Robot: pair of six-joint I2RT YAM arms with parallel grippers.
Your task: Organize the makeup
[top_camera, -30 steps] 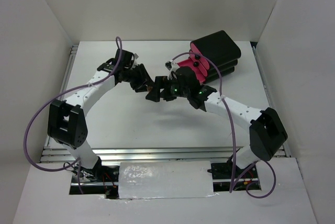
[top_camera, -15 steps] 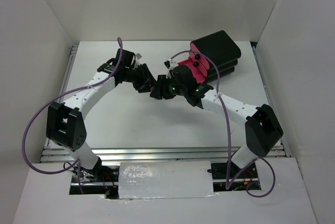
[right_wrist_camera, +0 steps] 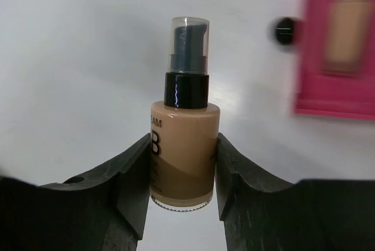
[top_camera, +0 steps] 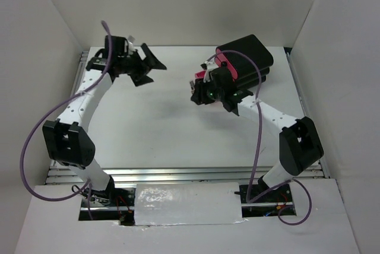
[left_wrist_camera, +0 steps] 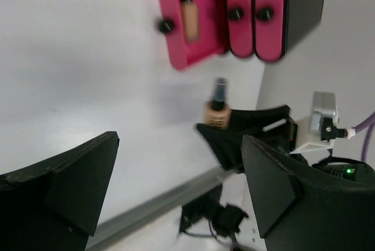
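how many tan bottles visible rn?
2. One tan bottle in the right pincer, a second tan bottle lying in the open pink drawer. Others may be hidden.

The pink drawer (right_wrist_camera: 334, 95) and the tan bottle (right_wrist_camera: 347, 34) inside are blurring in the right wrist view, the bottle's cap running off the top edge.

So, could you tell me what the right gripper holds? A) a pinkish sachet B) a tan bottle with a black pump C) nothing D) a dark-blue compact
B: the right gripper closes on both sides of the tan bottle in its wrist view.
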